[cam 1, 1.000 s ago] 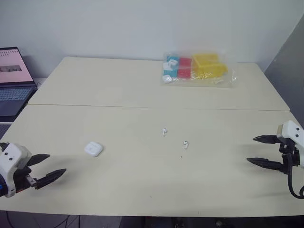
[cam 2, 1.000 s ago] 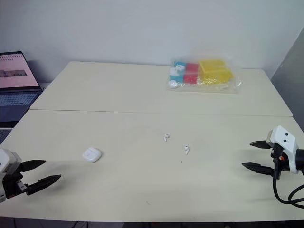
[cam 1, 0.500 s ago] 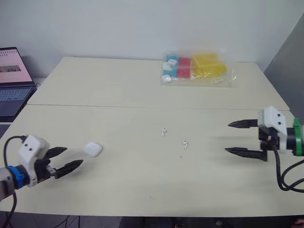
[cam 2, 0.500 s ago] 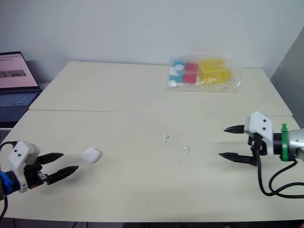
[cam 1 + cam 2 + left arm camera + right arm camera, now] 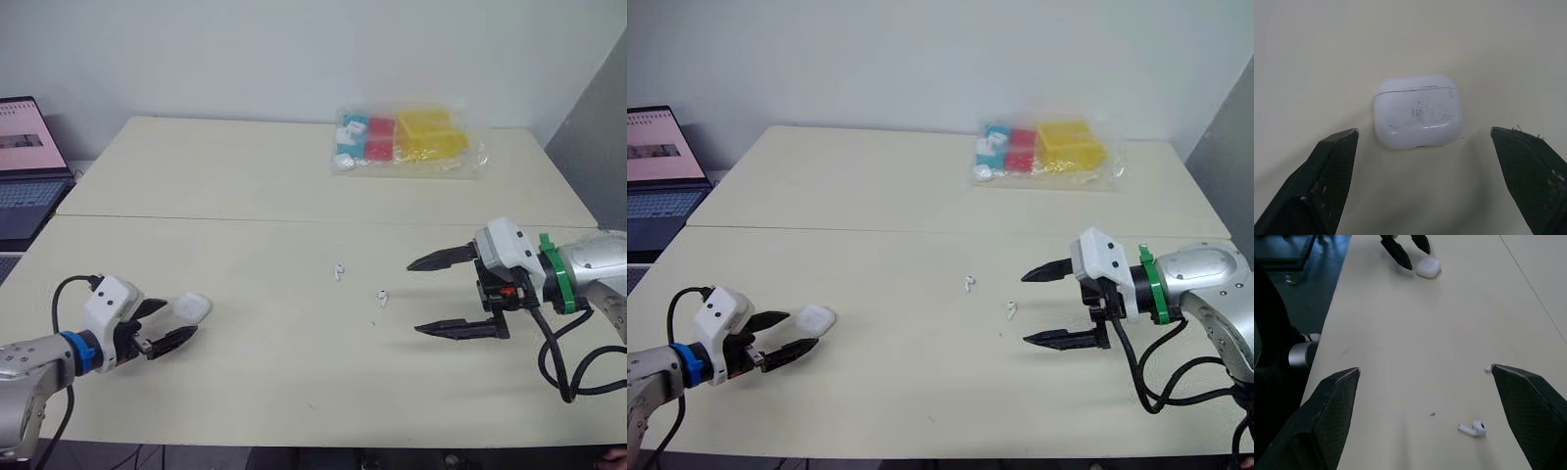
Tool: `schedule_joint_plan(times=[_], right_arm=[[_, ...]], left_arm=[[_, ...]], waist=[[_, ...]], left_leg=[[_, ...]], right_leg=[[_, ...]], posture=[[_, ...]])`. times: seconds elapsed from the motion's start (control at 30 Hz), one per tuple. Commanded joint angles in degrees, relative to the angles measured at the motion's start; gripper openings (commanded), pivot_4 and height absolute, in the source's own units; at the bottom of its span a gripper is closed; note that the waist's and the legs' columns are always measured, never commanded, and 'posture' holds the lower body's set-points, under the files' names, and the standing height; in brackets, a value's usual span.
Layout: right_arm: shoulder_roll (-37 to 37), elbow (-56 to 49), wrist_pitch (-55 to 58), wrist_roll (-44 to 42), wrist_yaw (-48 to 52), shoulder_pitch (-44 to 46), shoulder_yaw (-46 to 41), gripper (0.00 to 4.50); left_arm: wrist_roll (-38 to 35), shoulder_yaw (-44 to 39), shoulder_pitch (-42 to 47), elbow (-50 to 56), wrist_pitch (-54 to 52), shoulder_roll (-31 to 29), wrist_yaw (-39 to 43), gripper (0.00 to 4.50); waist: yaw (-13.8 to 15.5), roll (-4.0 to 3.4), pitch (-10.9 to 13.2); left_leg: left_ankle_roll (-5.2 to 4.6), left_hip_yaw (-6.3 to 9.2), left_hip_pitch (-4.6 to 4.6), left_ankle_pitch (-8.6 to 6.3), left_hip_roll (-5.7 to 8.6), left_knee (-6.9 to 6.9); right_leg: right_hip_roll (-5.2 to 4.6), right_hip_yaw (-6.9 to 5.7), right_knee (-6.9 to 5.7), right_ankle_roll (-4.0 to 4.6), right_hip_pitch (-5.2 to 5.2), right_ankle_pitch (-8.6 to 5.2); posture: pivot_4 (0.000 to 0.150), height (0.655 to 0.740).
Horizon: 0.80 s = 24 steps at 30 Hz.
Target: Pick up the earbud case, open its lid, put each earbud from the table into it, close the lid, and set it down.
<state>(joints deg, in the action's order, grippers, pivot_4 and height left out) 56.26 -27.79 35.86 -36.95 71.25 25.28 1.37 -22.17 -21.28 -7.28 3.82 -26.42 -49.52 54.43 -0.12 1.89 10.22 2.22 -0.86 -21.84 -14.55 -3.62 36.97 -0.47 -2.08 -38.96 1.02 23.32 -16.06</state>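
The white, rounded earbud case [image 5: 1418, 110], scuffed, lid shut, lies flat on the desk [image 5: 245, 176] just ahead of the spread left tool [image 5: 180, 316]. Right tool [image 5: 412, 298] gapes near one earbud [image 5: 382, 296]; another earbud [image 5: 339, 271] lies beside it. A clear bag [image 5: 407, 142] holds coloured boxes.

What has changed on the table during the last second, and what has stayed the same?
Both arms reached inward. The left gripper moved forward to the earbud case, open and not touching it. The right gripper moved toward the two earbuds, also open. Nothing was grasped. The case, earbuds and plastic bag stayed in place.
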Motion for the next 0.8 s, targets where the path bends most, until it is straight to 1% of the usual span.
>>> schedule_joint_plan(times=[0.03, 0.33, 0.67, 0.77, 0.8], right_arm=[[-0.6, 0.6, -1.5, 1.1, 1.3, 2.2, 1.4, 4.48], [-2.2, 2.1, -3.1, 3.0, 1.8, 3.8, 3.5, 4.48], [-3.4, 2.3, -3.4, 4.0, 2.1, 4.6, 4.6, 4.48], [-3.6, 2.2, -3.3, 4.1, 2.0, 4.6, 4.5, 4.50], [-3.6, 2.2, -3.4, 4.2, 1.9, 4.4, 4.5, 4.50]], left_arm=[[0.5, 1.3, 2.0, -1.8, 1.3, 0.5, -0.2, 4.50], [2.8, 6.7, 8.5, -7.9, 1.8, 0.7, 0.1, 4.50], [4.2, 10.0, 9.7, -10.7, 0.9, -1.2, 3.8, 4.50], [4.5, 10.6, 9.9, -11.3, 1.4, -1.4, 4.5, 3.92], [4.4, 11.0, 10.1, -11.5, 1.1, -1.4, 4.9, 3.60]], waist=[[0.0, 0.00, 0.0], [0.0, 0.00, 0.0], [0.0, -0.07, 0.0], [0.0, -0.10, -0.1], [0.0, -0.11, -0.1]], left_leg=[[0.00, 0.01, 0.00, 0.00, 0.00, 0.00], [0.00, 0.03, 0.00, 0.00, 0.00, 0.00], [-0.01, 0.01, 0.02, 0.01, 0.01, 0.01], [-0.01, 0.00, 0.04, 0.00, 0.00, 0.00], [-0.01, -0.01, 0.04, 0.00, 0.00, 0.00]], right_leg=[[0.00, -0.01, 0.00, 0.00, 0.00, 0.00], [-0.01, -0.03, -0.04, 0.00, 0.00, 0.01], [-0.01, -0.02, -0.06, 0.00, -0.01, 0.01], [-0.01, 0.00, -0.06, 0.00, -0.01, 0.01], [-0.01, 0.01, -0.06, 0.00, -0.01, 0.01]], posture=[[0.150, 0.7400], [0.150, 0.7400], [0.150, 0.7400], [0.150, 0.7400], [0.150, 0.7400]])
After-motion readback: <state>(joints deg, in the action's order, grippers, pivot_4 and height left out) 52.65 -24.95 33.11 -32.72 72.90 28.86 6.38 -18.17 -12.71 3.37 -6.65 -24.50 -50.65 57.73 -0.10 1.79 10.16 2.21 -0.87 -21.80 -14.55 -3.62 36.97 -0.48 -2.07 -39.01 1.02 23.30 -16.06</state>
